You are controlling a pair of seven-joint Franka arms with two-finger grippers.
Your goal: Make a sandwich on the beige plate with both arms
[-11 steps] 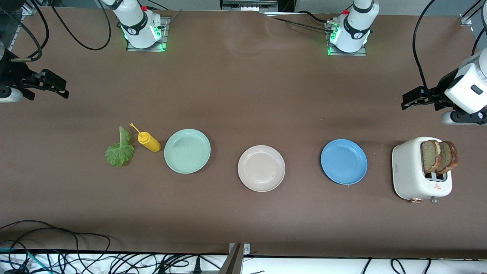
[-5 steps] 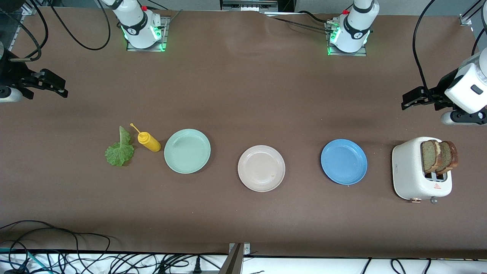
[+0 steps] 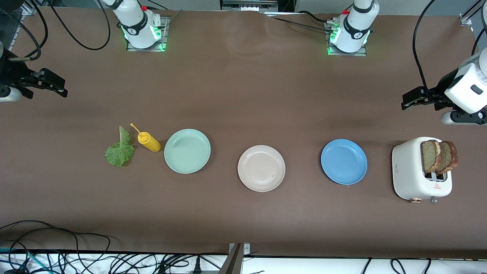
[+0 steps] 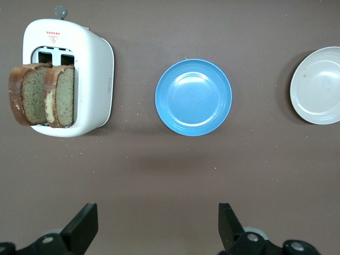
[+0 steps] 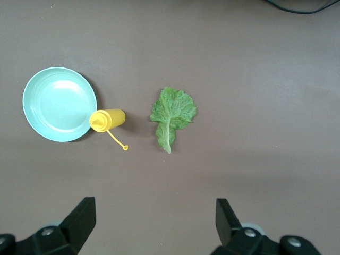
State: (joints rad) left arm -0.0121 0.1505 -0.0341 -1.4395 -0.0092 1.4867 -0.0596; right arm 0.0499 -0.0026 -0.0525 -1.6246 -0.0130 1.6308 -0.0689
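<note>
Front view: the left gripper [image 3: 409,99] hangs wide open and empty over bare table near the toaster [image 3: 412,175]; the right gripper [image 3: 57,84], equally spread and empty, hangs over its own end. Two bread slices [image 3: 437,155] stand in the toaster's slots. The blue plate [image 3: 344,161], beige plate [image 3: 261,168] and mint plate [image 3: 187,151] hold nothing. A lettuce leaf [image 3: 120,149] lies beside a yellow bottle [image 3: 148,141].

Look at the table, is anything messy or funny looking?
Two small oddities. The lettuce leaf lies straight on the bare table, not on a plate, at the right arm's end. Beside it, the yellow squeeze bottle lies on its side with its cap hanging off on its strap. Nothing is spilled or broken.
</note>
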